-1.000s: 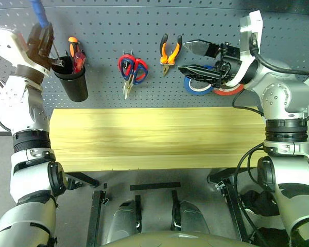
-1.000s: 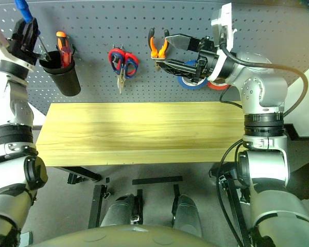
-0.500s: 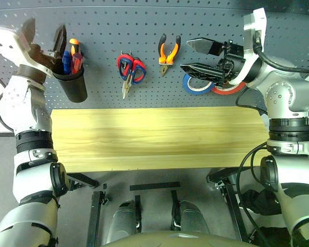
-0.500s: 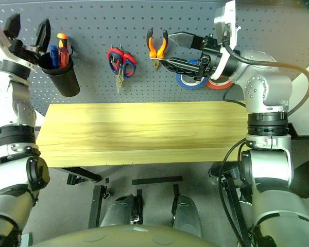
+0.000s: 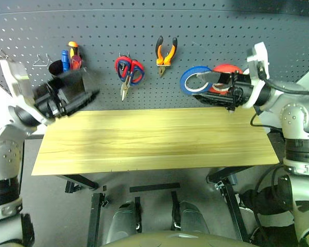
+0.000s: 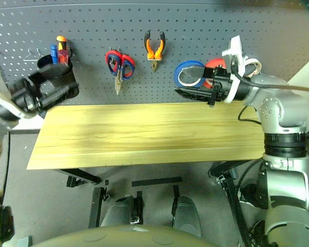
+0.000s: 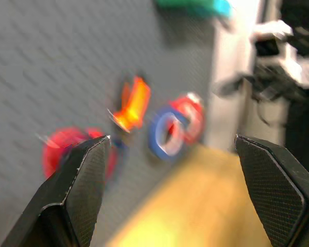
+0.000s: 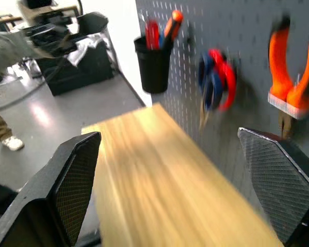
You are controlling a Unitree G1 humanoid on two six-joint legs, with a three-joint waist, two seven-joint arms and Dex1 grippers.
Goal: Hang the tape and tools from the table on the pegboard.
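On the pegboard [image 5: 221, 36] hang the blue tape [image 5: 194, 80], the orange-and-black pliers [image 5: 166, 50] and red-and-blue-handled scissors [image 5: 122, 69]. The blue screwdriver [image 5: 65, 58] stands in the black cup [image 5: 59, 69]. My left gripper [image 5: 88, 85] is open and holds nothing, in front of the cup and well above the table [image 5: 154, 144]. My right gripper [image 5: 210, 88] is open and holds nothing, level in front of the tape. The left wrist view shows both fingers [image 7: 74, 195] far apart.
A red tape roll [image 5: 225, 71] hangs beside the blue one. An orange-handled screwdriver [image 5: 73, 52] also stands in the cup. Bare wire hooks [image 5: 39, 60] sit at the pegboard's left. A person stands far off in the right wrist view.
My left gripper let the blue screwdriver go into the cup, opened, then drew back and down. My right gripper sank in front of the tapes, still open. The camera view shifted too.
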